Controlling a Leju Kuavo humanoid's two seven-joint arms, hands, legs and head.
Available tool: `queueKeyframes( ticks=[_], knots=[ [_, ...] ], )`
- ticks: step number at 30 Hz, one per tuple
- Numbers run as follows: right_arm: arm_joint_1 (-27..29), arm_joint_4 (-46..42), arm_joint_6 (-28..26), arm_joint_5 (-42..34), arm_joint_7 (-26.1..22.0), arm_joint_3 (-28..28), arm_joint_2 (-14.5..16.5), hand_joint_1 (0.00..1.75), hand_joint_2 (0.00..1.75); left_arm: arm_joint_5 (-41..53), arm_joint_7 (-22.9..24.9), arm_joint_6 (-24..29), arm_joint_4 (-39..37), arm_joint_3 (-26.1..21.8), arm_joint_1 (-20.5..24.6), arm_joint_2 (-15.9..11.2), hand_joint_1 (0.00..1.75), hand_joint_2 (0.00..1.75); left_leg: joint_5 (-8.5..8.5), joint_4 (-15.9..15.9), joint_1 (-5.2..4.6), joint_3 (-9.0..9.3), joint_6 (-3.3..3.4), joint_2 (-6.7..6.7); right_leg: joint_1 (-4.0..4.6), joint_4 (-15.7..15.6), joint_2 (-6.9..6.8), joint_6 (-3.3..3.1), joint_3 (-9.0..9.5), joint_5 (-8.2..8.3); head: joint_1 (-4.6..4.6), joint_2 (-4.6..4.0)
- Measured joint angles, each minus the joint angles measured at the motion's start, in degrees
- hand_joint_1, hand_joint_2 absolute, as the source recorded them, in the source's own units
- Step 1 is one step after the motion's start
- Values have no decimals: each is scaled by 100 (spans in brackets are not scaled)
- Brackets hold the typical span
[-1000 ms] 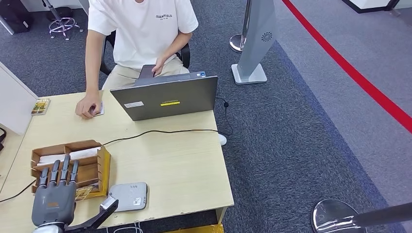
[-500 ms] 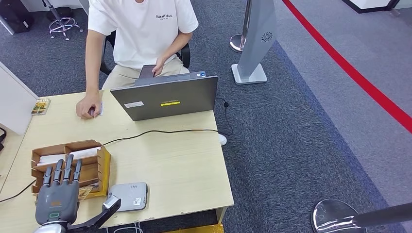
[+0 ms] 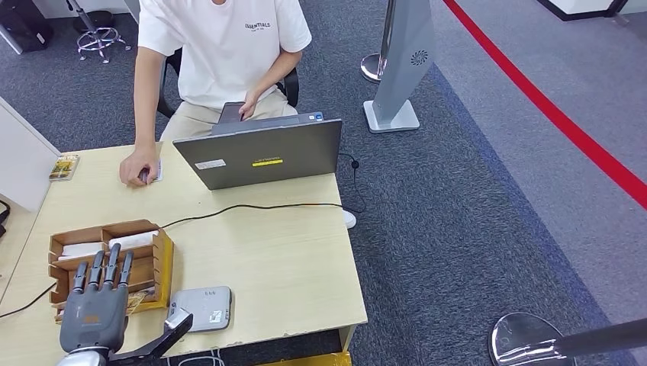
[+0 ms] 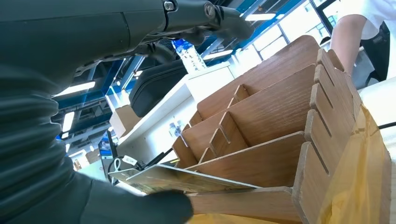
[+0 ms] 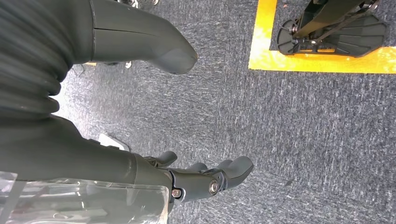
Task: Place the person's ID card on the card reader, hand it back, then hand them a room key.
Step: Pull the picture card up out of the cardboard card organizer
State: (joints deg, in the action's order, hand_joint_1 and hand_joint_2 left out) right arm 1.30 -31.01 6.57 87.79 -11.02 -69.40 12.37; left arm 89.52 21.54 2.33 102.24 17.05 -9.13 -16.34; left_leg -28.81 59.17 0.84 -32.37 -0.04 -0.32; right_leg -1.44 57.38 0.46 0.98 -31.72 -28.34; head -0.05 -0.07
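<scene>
Left hand (image 3: 95,316), fingers (image 3: 113,264) apart, over wooden organizer (image 3: 162,255) edge; right hand (image 5: 205,179) fingers apart above floor.

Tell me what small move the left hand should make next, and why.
Probably lower the left hand a little toward the wooden organizer: its fingers sit spread above the slots, and a card lies at the near edge, not yet gripped.

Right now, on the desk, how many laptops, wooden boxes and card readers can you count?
Open grey laptop: 1
Brown wooden slotted box: 1
Flat grey square card reader: 1
Total: 3
</scene>
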Motion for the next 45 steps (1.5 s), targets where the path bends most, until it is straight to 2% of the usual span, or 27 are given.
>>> queueKeyframes(
  ticks=[31, 34, 40, 45],
  knots=[
    [-26, 24, -76, 151, -35, -135, 0, 0, 175, -24, -170, -157, -26, -2, 46, 79, 175, 175, 0, 0, 0, 0, 0, -1, 0, 0, -2, 0, -2, 0, 1, 0],
    [-31, 25, -84, 200, -37, -144, 0, 0, 175, -50, -261, -170, 21, -2, 294, 85, 175, 175, 1, 1, 0, -1, 0, -9, 0, 0, -11, 0, -1, 1, 1, 0],
    [-76, 92, -164, 204, -76, -146, 0, 0, 175, -326, -386, -458, 300, 0, 1256, 110, 175, 175, 7, 2, 0, 8, -4, -11, 0, 0, -10, -3, 11, 7, -3, 0],
    [-72, 174, -246, 204, -54, -144, 0, 0, 175, -678, -502, -502, 385, 1, 1658, 67, 175, 175, 6, 3, 1, 5, -4, -10, 1, 0, -8, -4, 4, 6, -4, 0]
  ],
)
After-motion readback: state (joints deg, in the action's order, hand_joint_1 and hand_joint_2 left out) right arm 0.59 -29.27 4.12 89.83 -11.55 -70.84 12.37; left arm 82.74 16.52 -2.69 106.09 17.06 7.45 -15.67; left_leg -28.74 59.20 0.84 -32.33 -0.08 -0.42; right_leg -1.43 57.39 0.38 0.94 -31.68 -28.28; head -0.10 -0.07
